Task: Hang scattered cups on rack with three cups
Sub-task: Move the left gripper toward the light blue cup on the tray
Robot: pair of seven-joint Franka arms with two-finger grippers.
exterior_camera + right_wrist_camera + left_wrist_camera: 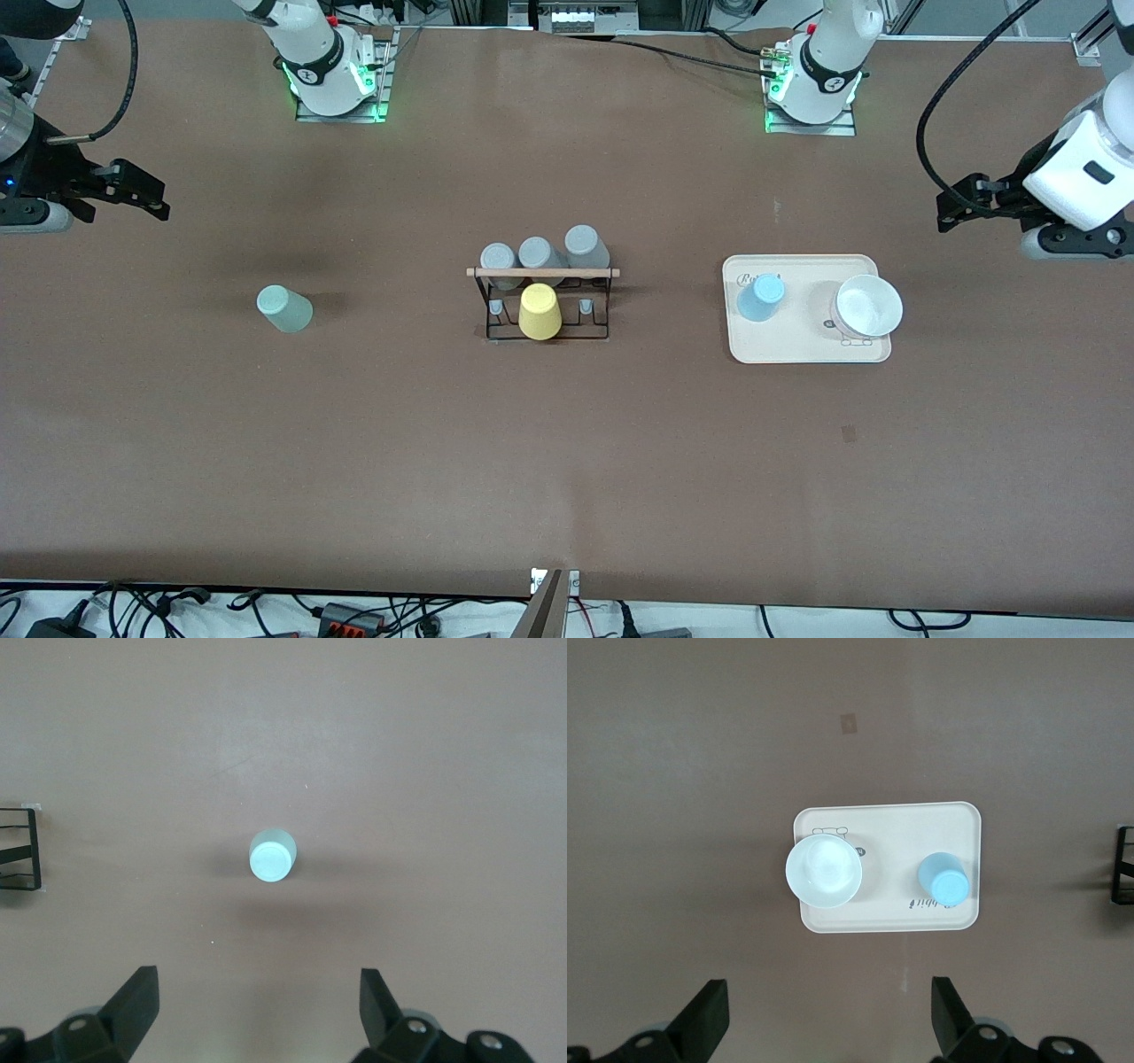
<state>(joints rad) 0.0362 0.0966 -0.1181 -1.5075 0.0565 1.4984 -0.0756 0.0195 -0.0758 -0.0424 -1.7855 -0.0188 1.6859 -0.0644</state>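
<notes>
Black fingers of the right gripper (252, 1010) stand wide apart and empty, high over bare table (567, 461) at the right arm's end; the left gripper (828, 1014), equally spread and empty, hangs by the cream tray (802, 353). Neither cup is grasped yet, so the reach is in hand; next, each arm must descend and straddle its cup. The mint cup (284, 308) sits mouth-down, axis vertical, on the table; the blue cup (761, 297) likewise on the tray. The rack (545, 301) stands mid-table.

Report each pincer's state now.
Left pincer: open, holding nothing, up over the table.
Right pincer: open, holding nothing, up over the table.
</notes>
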